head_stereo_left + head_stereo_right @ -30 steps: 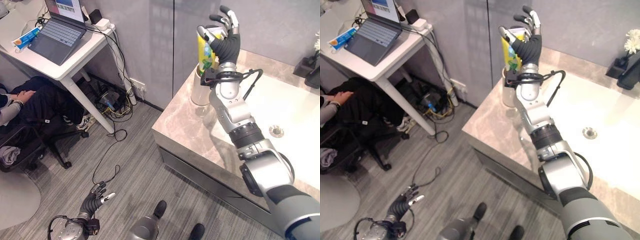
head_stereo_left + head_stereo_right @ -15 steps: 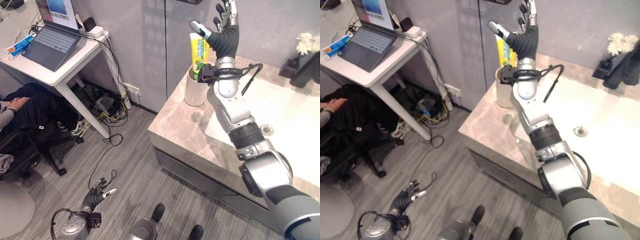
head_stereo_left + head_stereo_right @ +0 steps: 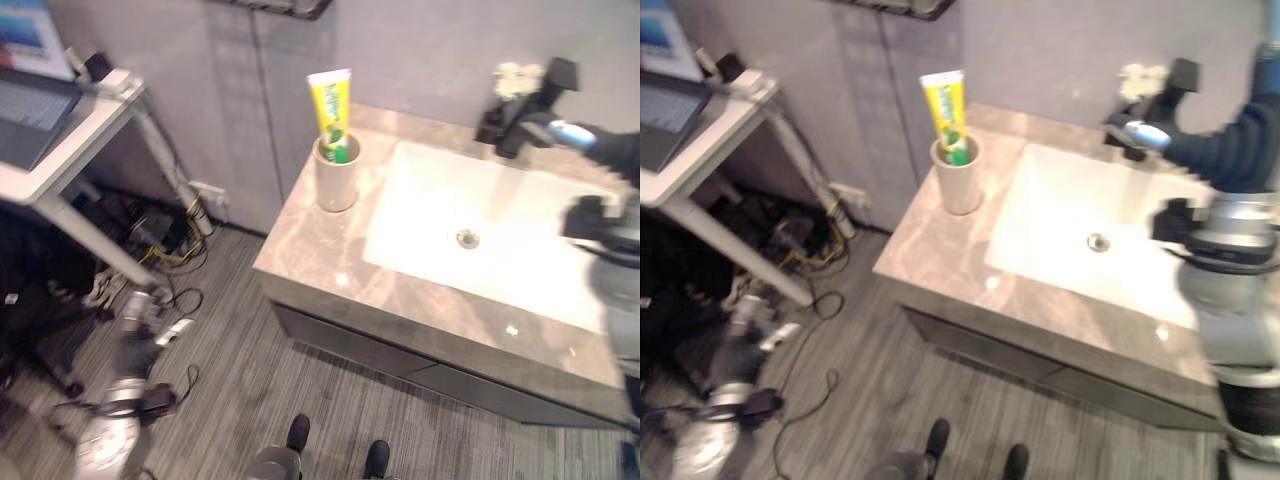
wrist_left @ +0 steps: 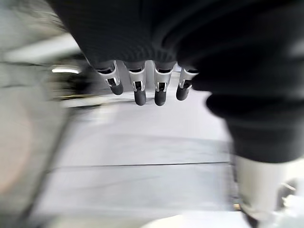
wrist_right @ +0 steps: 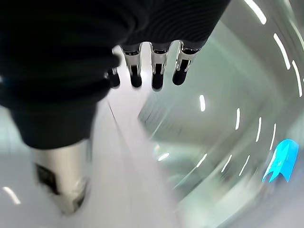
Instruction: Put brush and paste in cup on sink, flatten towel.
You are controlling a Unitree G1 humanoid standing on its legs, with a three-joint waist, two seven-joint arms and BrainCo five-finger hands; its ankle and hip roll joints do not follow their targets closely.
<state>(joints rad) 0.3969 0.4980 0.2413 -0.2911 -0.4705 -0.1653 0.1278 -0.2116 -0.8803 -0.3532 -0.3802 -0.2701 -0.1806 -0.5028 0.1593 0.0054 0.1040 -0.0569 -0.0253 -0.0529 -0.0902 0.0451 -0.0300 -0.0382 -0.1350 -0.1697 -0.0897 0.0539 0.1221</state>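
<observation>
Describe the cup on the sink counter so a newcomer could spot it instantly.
Start at the marble sink counter with its white basin. On the counter's far left corner, by the wall, stands a plain pale cup. It alone holds an upright yellow-and-green paste tube.

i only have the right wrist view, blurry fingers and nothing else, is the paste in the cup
Observer: Yes, the toothpaste tube stands upright in the cup on the counter's left corner.
Operator: is my right hand holding anything
Observer: No, the right hand is open, raised near the faucet.
Operator: and the left
Observer: The left hand is raised beside the counter's left side, fingers straight, holding nothing.
</observation>
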